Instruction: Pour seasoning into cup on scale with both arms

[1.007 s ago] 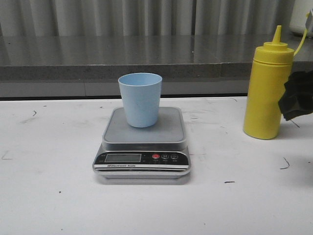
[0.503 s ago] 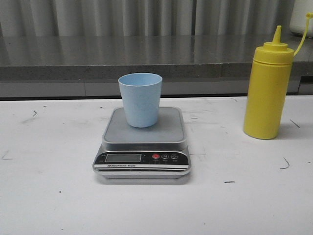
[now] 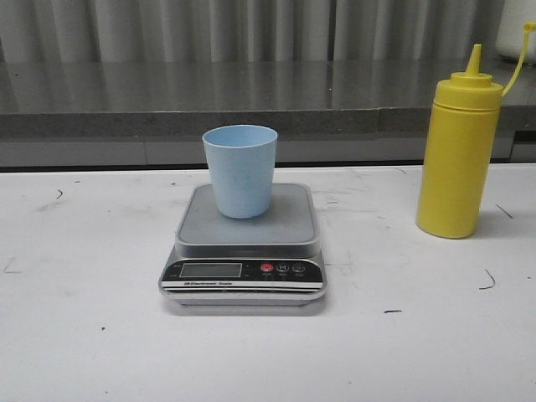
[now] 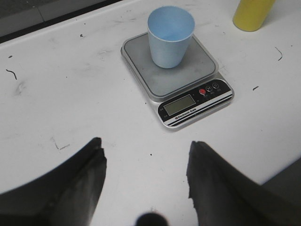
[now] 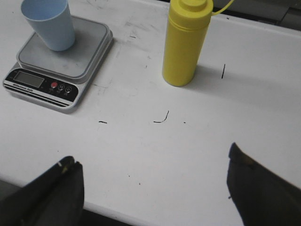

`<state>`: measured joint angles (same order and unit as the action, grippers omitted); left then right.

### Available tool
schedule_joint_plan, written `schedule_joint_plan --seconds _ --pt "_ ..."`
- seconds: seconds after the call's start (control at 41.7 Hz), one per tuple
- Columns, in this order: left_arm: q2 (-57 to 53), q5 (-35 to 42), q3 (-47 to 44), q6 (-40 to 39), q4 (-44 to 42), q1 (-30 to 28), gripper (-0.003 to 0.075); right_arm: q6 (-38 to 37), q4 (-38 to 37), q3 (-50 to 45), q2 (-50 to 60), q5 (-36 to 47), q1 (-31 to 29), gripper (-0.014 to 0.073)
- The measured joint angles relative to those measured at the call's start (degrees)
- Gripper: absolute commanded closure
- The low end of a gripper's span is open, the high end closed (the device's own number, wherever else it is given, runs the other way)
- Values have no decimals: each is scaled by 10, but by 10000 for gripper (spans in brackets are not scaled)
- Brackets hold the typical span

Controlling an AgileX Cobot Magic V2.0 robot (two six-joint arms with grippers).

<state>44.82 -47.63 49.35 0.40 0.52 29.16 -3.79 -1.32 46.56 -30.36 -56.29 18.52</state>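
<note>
The pale blue cup (image 3: 240,170) stands upright on the grey platform of the scale (image 3: 243,251), near its middle; both also show in the left wrist view, cup (image 4: 170,36) and scale (image 4: 183,80). The yellow seasoning bottle (image 3: 457,151) stands upright on the table at the right, with its cap strap hanging off the nozzle. Neither arm appears in the front view. My left gripper (image 4: 145,155) is open over bare table in front of the scale. My right gripper (image 5: 153,165) is wide open near the table's front edge, well short of the bottle (image 5: 185,42).
A grey counter ledge (image 3: 251,96) runs behind the white table (image 3: 84,335). Small dark scuffs mark the tabletop (image 5: 162,117). The table's front edge (image 5: 141,220) lies right beneath my right gripper.
A second ago the dark right gripper stood beside the bottle at the front view's right edge; it has since drawn back out of that view. Cup, scale and bottle have not moved.
</note>
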Motion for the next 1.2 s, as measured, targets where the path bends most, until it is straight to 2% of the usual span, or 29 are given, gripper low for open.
schedule_joint_plan --seconds 0.312,0.36,0.432,0.48,0.599,0.671,0.767,0.815,1.199 --pt "0 0 0 0 0 0 334 6 0 0 17 -4 0 -38" --pt "0 0 0 0 0 0 334 6 0 0 17 -4 0 -15" --pt "0 0 0 0 0 0 346 6 0 0 17 -4 0 69" --pt "0 0 0 0 0 0 386 6 0 0 17 -4 0 176" --pt "0 0 0 0 0 0 548 6 0 0 17 -4 0 430" --pt "0 0 0 0 0 0 628 6 0 0 17 -4 0 554" --pt "0 0 0 0 0 0 707 6 0 0 17 -4 0 668" --pt "0 0 0 0 0 0 741 6 0 0 17 -6 0 657" --pt "0 0 0 0 0 0 740 6 0 0 17 -13 0 661"
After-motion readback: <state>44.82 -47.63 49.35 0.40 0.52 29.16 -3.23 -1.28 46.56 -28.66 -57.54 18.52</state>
